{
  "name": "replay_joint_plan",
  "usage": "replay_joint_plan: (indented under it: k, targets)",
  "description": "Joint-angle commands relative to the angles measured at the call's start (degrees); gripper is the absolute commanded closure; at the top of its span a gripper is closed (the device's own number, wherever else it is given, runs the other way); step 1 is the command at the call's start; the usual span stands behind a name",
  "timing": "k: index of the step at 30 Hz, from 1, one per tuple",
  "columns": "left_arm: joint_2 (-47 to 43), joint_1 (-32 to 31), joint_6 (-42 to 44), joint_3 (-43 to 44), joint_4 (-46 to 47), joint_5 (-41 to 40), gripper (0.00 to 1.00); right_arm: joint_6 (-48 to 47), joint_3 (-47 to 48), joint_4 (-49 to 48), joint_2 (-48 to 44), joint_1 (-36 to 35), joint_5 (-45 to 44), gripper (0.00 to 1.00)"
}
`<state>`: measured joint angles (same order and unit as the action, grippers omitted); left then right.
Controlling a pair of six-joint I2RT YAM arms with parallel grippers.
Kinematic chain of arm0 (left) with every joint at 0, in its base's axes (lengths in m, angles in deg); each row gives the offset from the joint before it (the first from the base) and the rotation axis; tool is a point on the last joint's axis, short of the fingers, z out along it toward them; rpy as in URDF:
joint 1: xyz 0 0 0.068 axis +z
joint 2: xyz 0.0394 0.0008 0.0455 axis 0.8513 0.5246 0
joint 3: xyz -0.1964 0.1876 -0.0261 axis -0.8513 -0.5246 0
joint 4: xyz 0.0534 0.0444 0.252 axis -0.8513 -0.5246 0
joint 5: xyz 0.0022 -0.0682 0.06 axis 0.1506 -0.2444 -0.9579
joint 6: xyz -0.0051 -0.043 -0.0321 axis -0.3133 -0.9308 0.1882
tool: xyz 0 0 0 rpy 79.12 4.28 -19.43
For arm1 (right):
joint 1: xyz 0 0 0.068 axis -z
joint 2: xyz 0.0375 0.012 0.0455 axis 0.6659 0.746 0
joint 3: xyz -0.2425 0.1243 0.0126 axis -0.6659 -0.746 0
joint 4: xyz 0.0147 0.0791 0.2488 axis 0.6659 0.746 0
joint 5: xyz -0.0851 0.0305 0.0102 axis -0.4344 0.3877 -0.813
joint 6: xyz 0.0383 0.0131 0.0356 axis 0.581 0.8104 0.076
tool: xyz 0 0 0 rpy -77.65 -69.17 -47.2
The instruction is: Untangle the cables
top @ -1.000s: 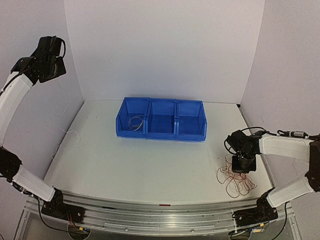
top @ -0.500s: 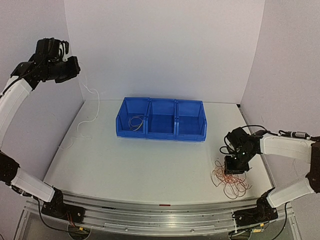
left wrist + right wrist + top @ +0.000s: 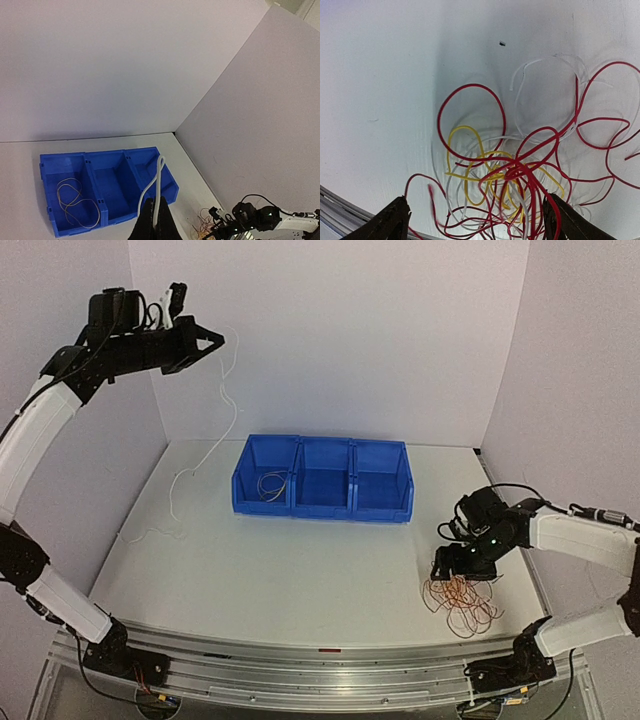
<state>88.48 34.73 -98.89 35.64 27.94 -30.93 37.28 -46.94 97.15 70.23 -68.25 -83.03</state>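
Note:
My left gripper [image 3: 207,340] is raised high at the back left, shut on a white cable [image 3: 232,410]. That cable hangs down and trails onto the table at the left. In the left wrist view the shut left gripper [image 3: 156,199] pinches the white cable [image 3: 159,172], which loops up past the tips. A tangle of red, yellow and white cables [image 3: 463,602] lies at the front right. My right gripper [image 3: 452,565] hovers over its back part. In the right wrist view the right gripper [image 3: 476,200] is open wide over the tangle [image 3: 520,175], holding nothing.
A blue bin [image 3: 322,508] with three compartments stands mid-table; its left compartment holds a thin coiled cable [image 3: 270,485], also seen in the left wrist view as the coiled cable [image 3: 75,200]. White walls close in at the back and both sides.
My left arm swung up and to the right, lifting the white cable off the table. My right gripper opened and shifted left over the tangle.

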Motion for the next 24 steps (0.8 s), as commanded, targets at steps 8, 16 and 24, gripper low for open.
replay_joint_plan:
  k: [8,16,24]
  targets:
    - [6.7,-11.6,-2.8,4.1,6.2,0.0,1.0,-11.4,1.8,-10.8,-19.3,-1.2,5.7,0.09]
    - [18.6,-22.8,-7.3,16.3,6.4,-3.9,1.0,-14.5,1.2,-35.7,-12.9,-14.2,14.8,0.1]
    - [24.9,-28.8,-9.2,23.6,7.7,-7.1,1.0,-16.6,6.2,-53.4,3.4,-21.8,12.6,0.1]
